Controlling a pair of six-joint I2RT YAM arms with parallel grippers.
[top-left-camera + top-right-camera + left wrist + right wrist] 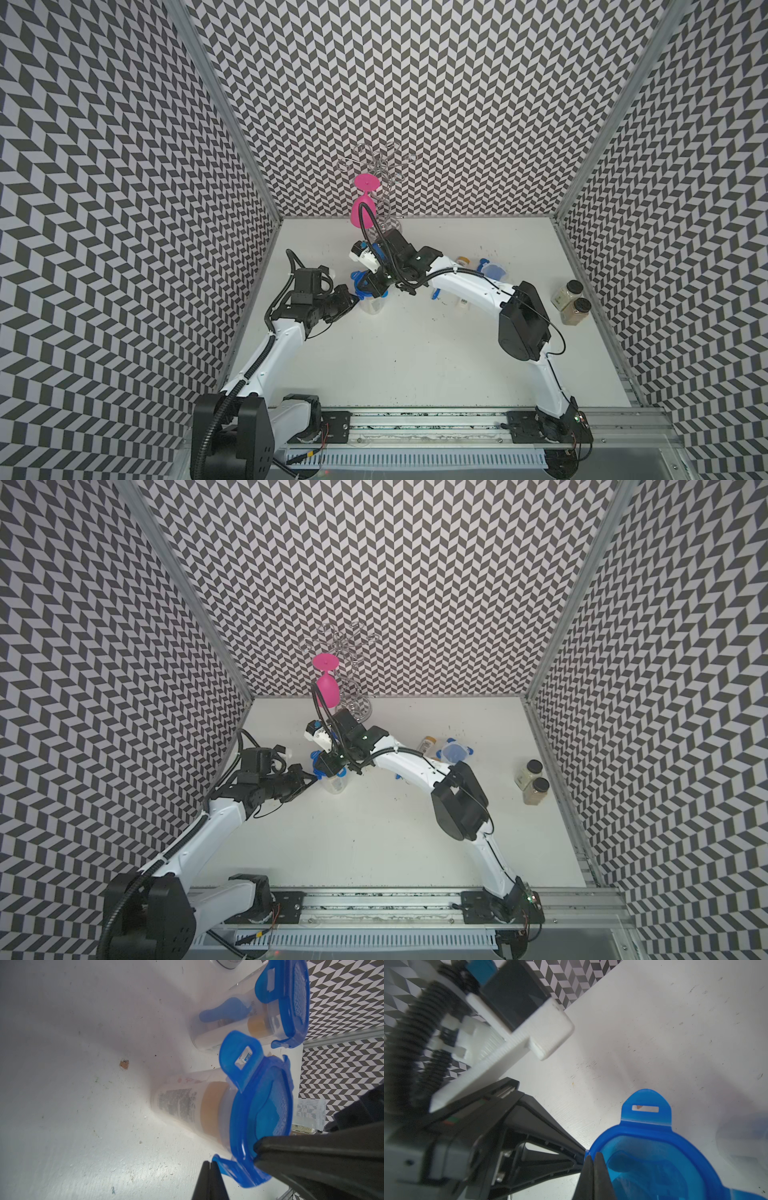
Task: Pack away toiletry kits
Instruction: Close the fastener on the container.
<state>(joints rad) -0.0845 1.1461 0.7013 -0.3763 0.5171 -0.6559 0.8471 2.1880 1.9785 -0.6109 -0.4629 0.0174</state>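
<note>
A clear jar (225, 1124) stands at centre-left of the table (415, 353), with a white bottle (178, 1105) with a yellow-orange cap inside. Its blue lid (268, 1109) sits on top, one clip tab (241, 1059) flipped up. My left gripper (209, 1164) is shut, tips beside a lower tab (228, 1169), not on it. My right gripper (592, 1156) is shut too, its tips resting on the lid's rim (654, 1130) from above. Just behind stands a second lidded jar (207, 1034) holding a blue toothbrush (224, 1012). In a top view both grippers meet at the jar (371, 306).
An open jar with a loose blue lid (494, 270) and a yellow-capped bottle (462, 261) lie at the right of the table, another bottle (461, 305) under the right arm. Two black-capped spice jars (571, 301) stand by the right wall. A pink goblet (363, 208) hangs on a wire rack (382, 166) at the back.
</note>
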